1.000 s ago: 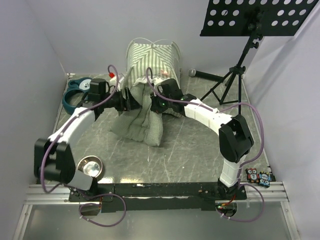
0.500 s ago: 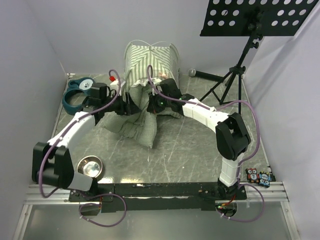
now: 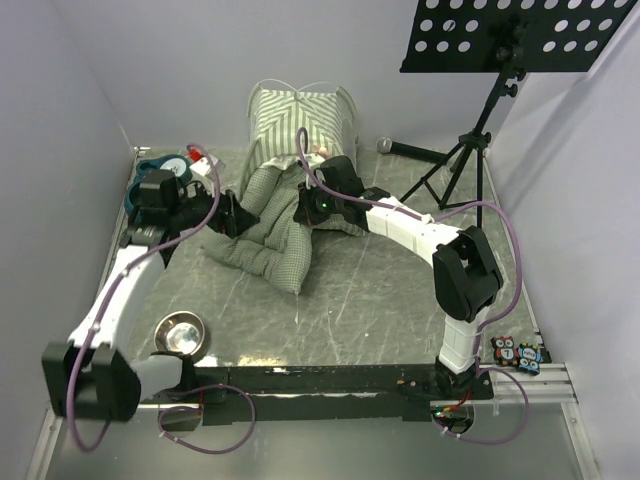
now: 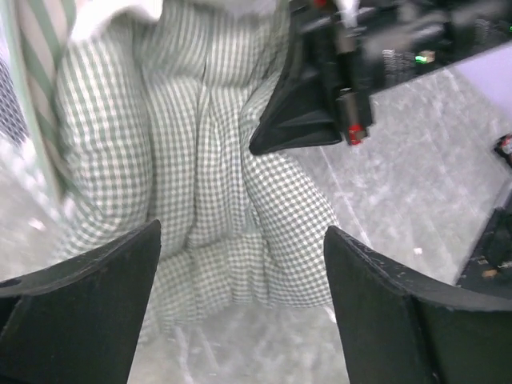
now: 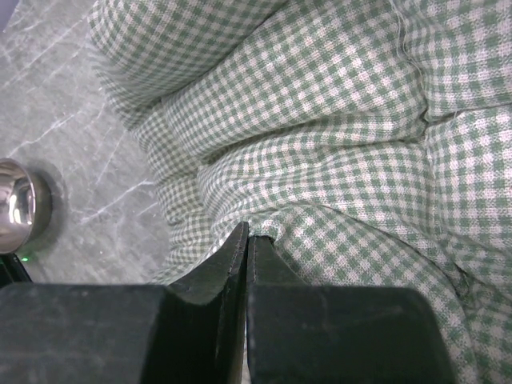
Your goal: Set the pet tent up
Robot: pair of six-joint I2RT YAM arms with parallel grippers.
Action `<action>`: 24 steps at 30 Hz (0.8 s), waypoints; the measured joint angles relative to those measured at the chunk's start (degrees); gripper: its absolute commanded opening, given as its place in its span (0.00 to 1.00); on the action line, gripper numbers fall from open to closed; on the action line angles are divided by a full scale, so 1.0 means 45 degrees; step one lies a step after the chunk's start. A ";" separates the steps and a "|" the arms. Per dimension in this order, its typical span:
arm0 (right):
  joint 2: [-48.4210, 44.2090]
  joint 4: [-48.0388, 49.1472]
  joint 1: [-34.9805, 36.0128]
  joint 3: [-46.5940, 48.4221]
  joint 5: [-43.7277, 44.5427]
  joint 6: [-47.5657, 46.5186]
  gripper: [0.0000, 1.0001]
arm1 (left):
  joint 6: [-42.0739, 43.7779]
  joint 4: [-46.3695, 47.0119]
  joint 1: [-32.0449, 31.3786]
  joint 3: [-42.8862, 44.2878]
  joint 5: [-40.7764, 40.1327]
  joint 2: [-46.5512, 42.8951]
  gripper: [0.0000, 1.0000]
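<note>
The pet tent (image 3: 300,112), green-and-white striped with thin white poles, stands at the back of the table; its striped edge (image 4: 38,56) shows at the top left of the left wrist view. The green-checked cushion (image 3: 268,238) lies crumpled in front of the tent. My left gripper (image 3: 232,217) is open just left of the cushion, its fingers (image 4: 104,308) wide apart with nothing between them and the cushion (image 4: 208,160) beyond. My right gripper (image 3: 306,206) is shut, pinching a fold of the cushion (image 5: 320,120) at its tips (image 5: 247,234).
A steel bowl (image 3: 182,333) sits near the left arm's base and shows again as a steel bowl (image 5: 20,208). A blue ring-shaped object (image 3: 150,182) lies at the back left. A music stand (image 3: 520,40) on a tripod (image 3: 455,165) rises at the back right. Small owl figures (image 3: 516,352) are at the front right.
My left gripper opened wider and drew back to the left, away from the cushion. The cushion has hardly moved. The right gripper stays shut.
</note>
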 measured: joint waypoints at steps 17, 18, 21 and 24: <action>0.0000 0.0010 -0.0015 0.0039 -0.0583 0.1054 0.00 | -0.0661 0.2987 -0.3915 -0.2147 -0.3619 0.1496 0.78; 0.0000 0.0010 -0.0015 0.0039 -0.0622 0.1103 0.00 | -0.0860 0.3225 -0.3929 -0.2215 -0.3784 0.1783 0.77; -0.0024 0.0019 -0.0015 0.0039 -0.0656 0.1302 0.00 | -0.1326 0.3725 -0.4012 -0.2254 -0.3988 0.2506 0.74; -0.0102 0.0044 -0.0034 0.0039 -0.0670 0.1447 0.00 | -0.1710 0.3915 -0.4061 -0.2123 -0.4075 0.3065 0.55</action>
